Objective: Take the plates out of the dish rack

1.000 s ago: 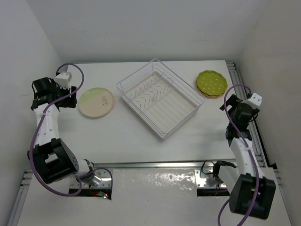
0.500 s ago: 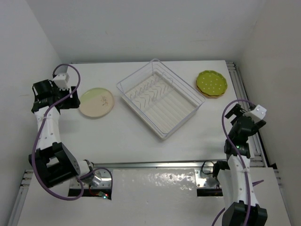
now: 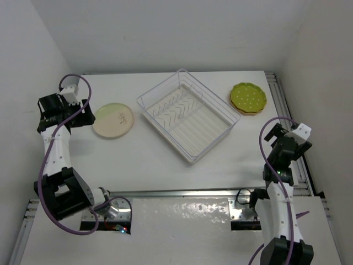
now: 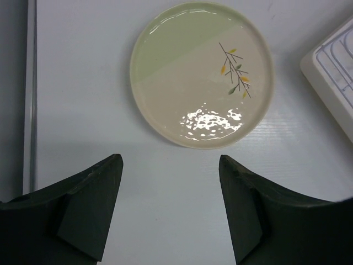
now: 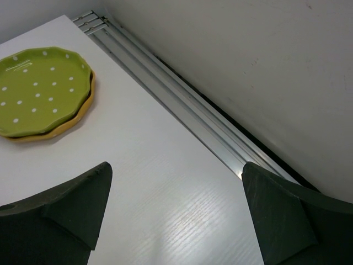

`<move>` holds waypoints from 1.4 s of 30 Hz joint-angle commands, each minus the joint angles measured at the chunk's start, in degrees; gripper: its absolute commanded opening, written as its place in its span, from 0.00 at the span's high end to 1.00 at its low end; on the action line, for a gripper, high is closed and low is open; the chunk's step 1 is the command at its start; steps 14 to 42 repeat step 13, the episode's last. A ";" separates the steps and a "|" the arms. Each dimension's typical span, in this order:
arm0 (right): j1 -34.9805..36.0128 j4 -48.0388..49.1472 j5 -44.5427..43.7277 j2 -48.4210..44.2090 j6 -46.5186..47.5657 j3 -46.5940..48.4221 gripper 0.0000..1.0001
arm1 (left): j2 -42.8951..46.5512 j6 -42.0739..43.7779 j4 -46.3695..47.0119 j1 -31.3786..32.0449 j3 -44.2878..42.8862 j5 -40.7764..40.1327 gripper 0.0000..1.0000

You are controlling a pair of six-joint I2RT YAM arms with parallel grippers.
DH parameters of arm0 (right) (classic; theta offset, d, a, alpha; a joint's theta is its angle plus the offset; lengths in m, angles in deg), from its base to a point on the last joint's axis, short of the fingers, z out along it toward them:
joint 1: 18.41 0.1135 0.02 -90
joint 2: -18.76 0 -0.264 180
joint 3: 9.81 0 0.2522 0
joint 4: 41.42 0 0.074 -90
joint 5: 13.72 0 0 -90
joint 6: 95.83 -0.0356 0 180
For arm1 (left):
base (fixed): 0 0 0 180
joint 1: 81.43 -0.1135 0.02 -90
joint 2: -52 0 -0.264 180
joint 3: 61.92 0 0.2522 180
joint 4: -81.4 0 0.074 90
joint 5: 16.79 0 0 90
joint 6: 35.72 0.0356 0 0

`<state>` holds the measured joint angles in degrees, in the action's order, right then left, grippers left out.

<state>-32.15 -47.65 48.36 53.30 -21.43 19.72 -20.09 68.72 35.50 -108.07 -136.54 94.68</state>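
The white wire dish rack [image 3: 187,115] stands mid-table with no plates in it; its corner shows in the left wrist view [image 4: 336,72]. A pale green-and-cream plate [image 3: 113,120] lies flat on the table left of the rack, seen close in the left wrist view [image 4: 201,74]. The olive-green dotted plate [image 3: 248,95] lies stacked on the orange-yellow one [image 5: 69,126] at the far right. No cream-and-pink plate shows. My left gripper [image 3: 81,117] is open and empty, just short of the green-and-cream plate [image 4: 170,161]. My right gripper [image 3: 277,136] is open and empty over bare table [image 5: 176,168].
An aluminium rail [image 5: 182,102] runs along the table's right edge beside the right gripper, with the white wall behind it. A wall also stands close on the left of the left arm. A metal strip [image 3: 182,193] marks the near table edge.
My right arm has drawn back toward the near right, away from the stacked small plates. My left gripper has barely shifted beside the green-and-cream plate.
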 commanded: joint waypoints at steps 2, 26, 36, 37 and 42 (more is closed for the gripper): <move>0.03 1.52 -0.73 0.17 0.21 1.81 0.01 | 1.52 -1.87 3.05 -0.09 1.01 -0.02 0.32; 0.03 1.52 -0.29 1.05 -0.49 1.63 0.01 | 1.52 -2.48 4.10 -0.09 1.10 -2.14 0.32; 0.03 1.52 -0.29 1.05 -0.49 1.63 0.01 | 1.52 -2.48 4.10 -0.09 1.10 -2.14 0.32; 0.03 1.52 -0.29 1.05 -0.49 1.63 0.01 | 1.52 -2.48 4.10 -0.09 1.10 -2.14 0.32; 0.03 1.52 -0.29 1.05 -0.49 1.63 0.01 | 1.52 -2.48 4.10 -0.09 1.10 -2.14 0.32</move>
